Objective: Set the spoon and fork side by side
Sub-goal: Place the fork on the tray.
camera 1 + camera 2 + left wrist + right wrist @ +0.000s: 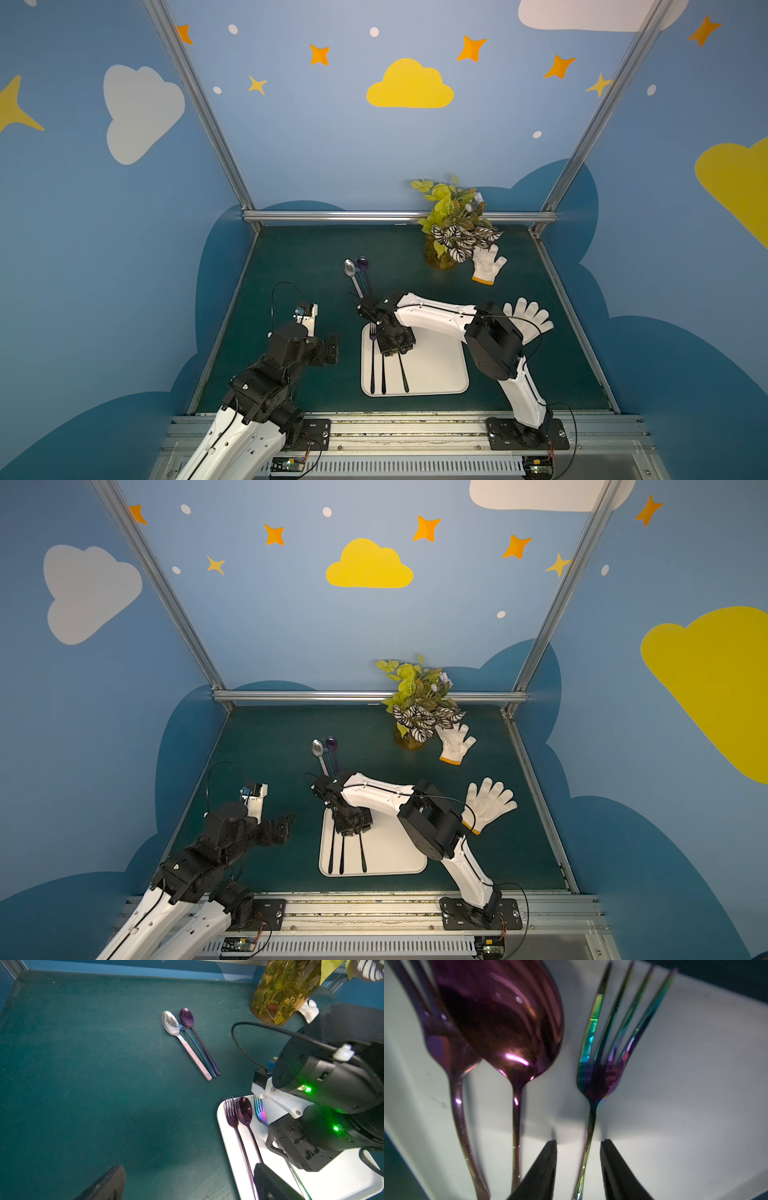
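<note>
Right wrist view: right pincer (578, 1142) spread astride the handle of the rainbow fork (604, 1064), pinching nothing.
Fork lies on the white tray (695, 1095), roughly parallel to the purple spoon (506, 1022) just outside one jaw. Judged: placement step, nearly complete; next calls for a straight lift. Tray rim lies ahead of the tines; bare tray lies outside the other jaw.

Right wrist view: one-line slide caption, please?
Right gripper, jaws apart, straddles the iridescent metal fork beside a purple metal spoon and purple metal fork on the white tray.
</note>
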Controlling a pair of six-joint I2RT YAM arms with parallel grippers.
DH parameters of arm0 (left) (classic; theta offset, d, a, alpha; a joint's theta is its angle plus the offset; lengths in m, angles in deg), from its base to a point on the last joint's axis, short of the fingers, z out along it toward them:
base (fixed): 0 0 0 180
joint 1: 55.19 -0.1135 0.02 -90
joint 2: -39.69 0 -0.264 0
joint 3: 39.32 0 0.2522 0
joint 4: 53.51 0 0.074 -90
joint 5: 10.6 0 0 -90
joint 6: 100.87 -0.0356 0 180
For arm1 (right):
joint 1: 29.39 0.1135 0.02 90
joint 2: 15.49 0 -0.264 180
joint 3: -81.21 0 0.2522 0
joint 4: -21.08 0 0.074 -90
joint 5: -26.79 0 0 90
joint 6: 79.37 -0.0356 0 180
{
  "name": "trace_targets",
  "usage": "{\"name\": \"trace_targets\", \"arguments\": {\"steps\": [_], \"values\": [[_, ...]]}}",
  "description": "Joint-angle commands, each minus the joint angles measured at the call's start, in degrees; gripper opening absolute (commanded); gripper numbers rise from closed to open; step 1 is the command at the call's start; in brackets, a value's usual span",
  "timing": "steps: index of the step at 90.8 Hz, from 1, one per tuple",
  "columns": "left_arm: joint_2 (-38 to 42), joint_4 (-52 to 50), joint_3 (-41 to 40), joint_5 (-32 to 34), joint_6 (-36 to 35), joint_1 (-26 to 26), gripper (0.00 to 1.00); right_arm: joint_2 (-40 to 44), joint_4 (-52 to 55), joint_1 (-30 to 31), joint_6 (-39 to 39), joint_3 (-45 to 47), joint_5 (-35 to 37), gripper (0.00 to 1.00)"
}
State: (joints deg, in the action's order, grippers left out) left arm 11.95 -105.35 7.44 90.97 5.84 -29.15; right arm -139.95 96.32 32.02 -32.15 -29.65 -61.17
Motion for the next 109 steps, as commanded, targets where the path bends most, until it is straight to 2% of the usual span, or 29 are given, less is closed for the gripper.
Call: {"name": "trace_targets", "arguments": {"steps": [1,21,52,87,109], "values": [[0.3,1.26,0.67,-0.5,-0.72,0.15,1.0,0.65,1.01,-0.58,-1.25,0.42,0.34,0.37],[0.76,1.26,0.67,-0.54,-0.93,0.15,1.0,0.24,-0.65,-1.86,-2.84,2.13,-0.99,0.29],[0.84,1.43,0.67,-0.5,-0.94,0.17,1.0,1.8,-7.33,-2.72,-10.33,7.51,-5.96,0.16],[1.15,1.44,0.67,-0.24,-0.98,0.19,1.0,2.77,-9.92,-2.87,-18.2,9.66,-7.53,0.09],[1.51,1.24,0.58,-0.02,-0.85,0.15,1.0,1.85,-7.46,-2.8,-15.53,8.57,-5.7,0.1]]}}
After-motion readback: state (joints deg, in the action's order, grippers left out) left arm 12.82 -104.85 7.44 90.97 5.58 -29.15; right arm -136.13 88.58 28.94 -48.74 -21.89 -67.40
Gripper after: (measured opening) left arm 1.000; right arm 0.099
